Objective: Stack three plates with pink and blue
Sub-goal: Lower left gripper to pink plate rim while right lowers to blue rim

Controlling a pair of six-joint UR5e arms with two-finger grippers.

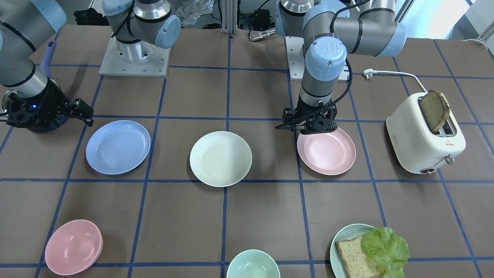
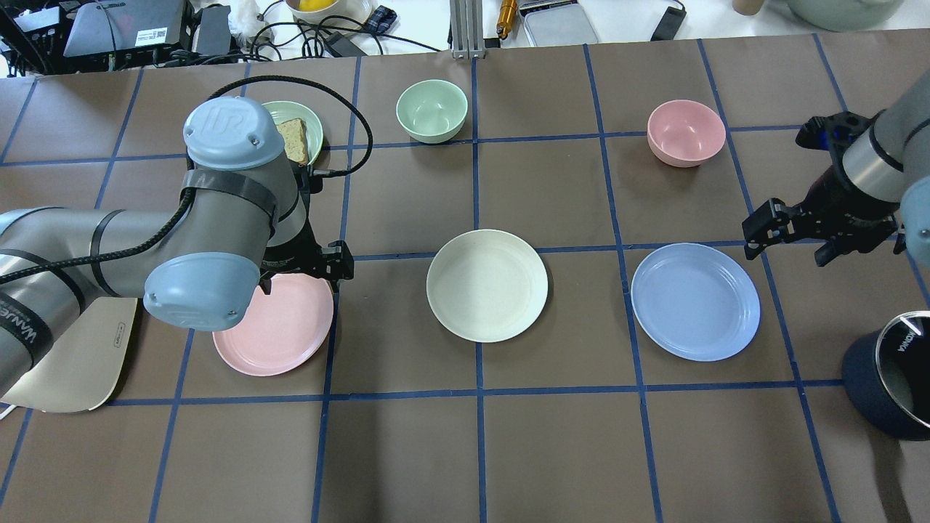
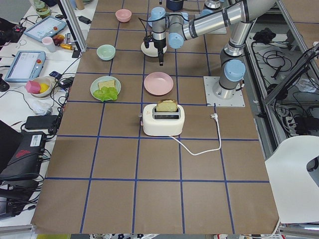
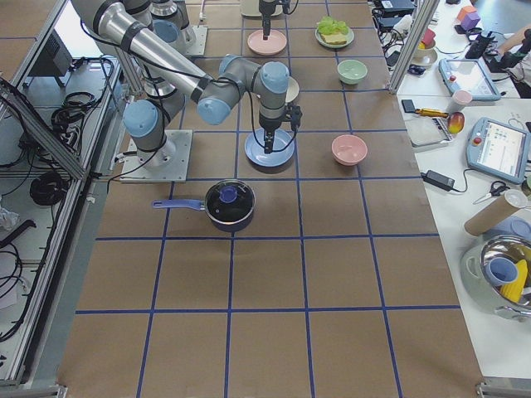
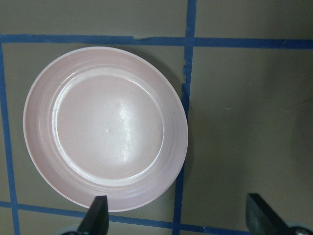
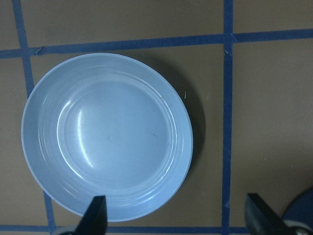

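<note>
Three plates lie in a row on the brown table: a pale pink plate (image 1: 326,151), a cream-white plate (image 1: 220,158) in the middle and a pale blue plate (image 1: 117,146). None is stacked on another. My left gripper (image 1: 312,125) hovers open above the pink plate's (image 5: 107,127) rim on the side facing the white plate. Its fingertips (image 5: 98,218) straddle the rim and the bare table beside it. My right gripper (image 2: 795,236) hovers open just off the blue plate's (image 6: 107,134) outer edge, holding nothing.
A white toaster (image 1: 424,143) with a bread slice stands beyond the pink plate. A dark blue pot (image 2: 890,385) sits near my right arm. A pink bowl (image 1: 73,247), a mint bowl (image 1: 252,264) and a teal plate (image 1: 341,241) with bread and lettuce line the far side.
</note>
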